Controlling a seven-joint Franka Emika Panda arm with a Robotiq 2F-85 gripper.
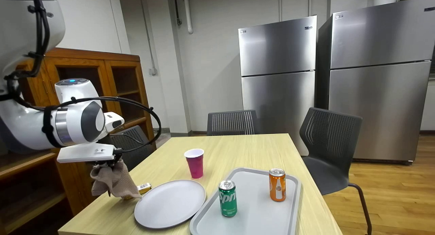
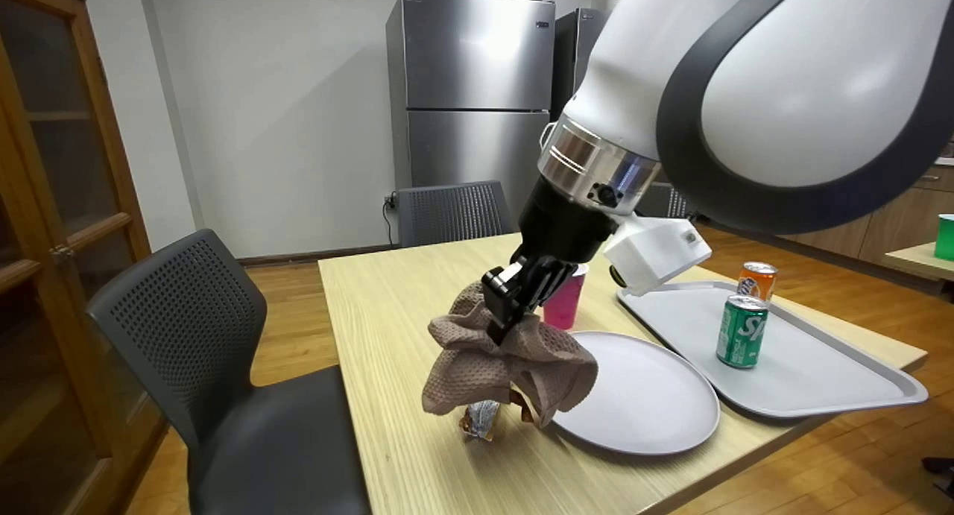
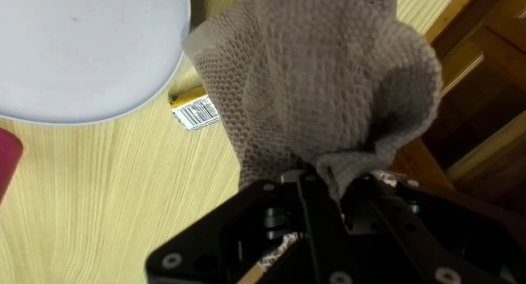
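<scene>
Holding brown cloth (image 2: 514,362) clenched in the gripper (image 2: 499,331), above the desk (image 2: 395,329), near its edge facing the cabinet (image 2: 93,230). Seeing a barcoded packet (image 3: 196,109) in wrist view, but orange can (image 1: 277,185), toward opposite edge, in both exterior views only.

Both exterior views face across the pale wood-grained bench (image 1: 238,150) past the black end effector (image 2: 503,327), sharing two silver steel refrigerators (image 1: 277,51) well beyond it; the wrist view looks down from close behind the end effector.
</scene>
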